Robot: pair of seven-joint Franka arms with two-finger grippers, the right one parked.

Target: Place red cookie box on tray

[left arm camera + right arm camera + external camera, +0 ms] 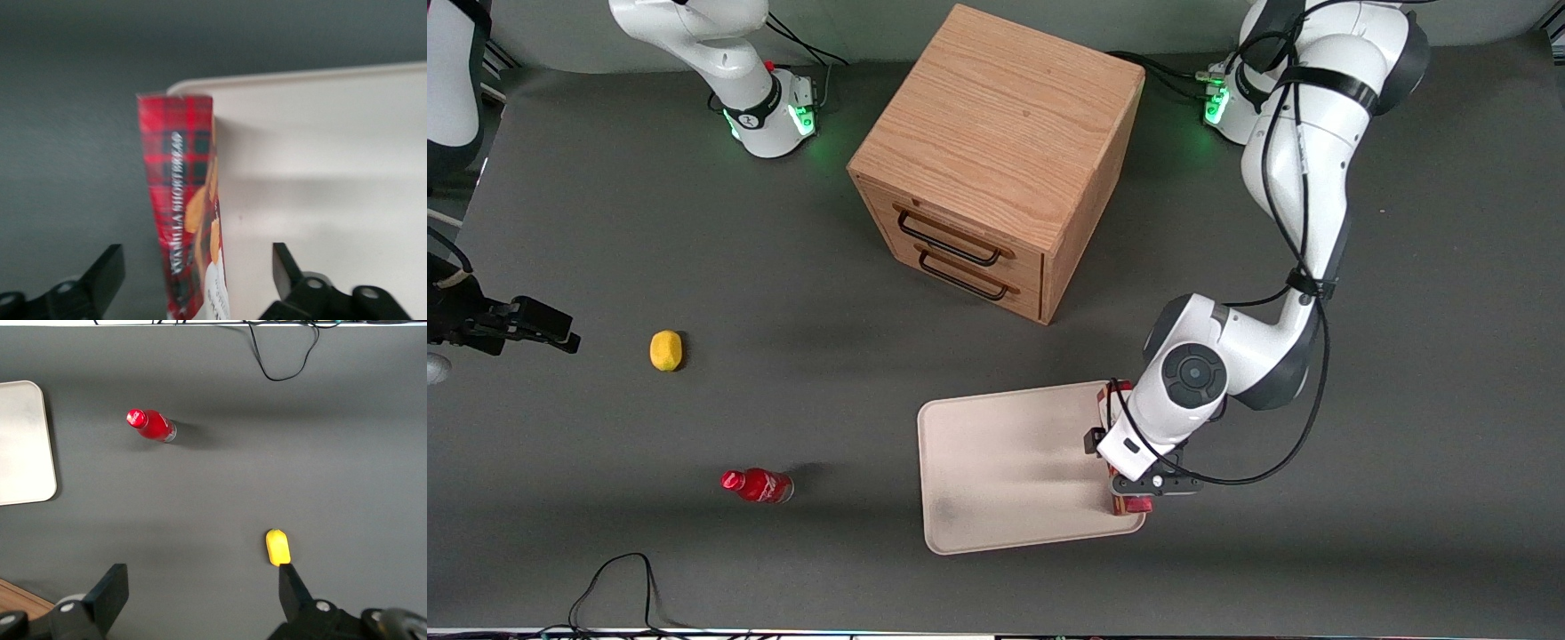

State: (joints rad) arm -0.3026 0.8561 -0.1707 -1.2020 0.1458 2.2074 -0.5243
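Basically the gripper [1138, 484] sits over the tray's [996, 462] edge at the working arm's end, fingers [100, 277] spread wide with the red cookie box [187, 220] standing on its narrow edge between them, touching neither. The box's long axis runs roughly 12 to 6 along the tray rim — right at the rim, so whether it's fully on the tray I can't tell. Looks released, or about to be.

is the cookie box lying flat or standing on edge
On edge: the red cookie box shows its narrow plaid side at the tray rim, between the open gripper jaws, neither touching it.
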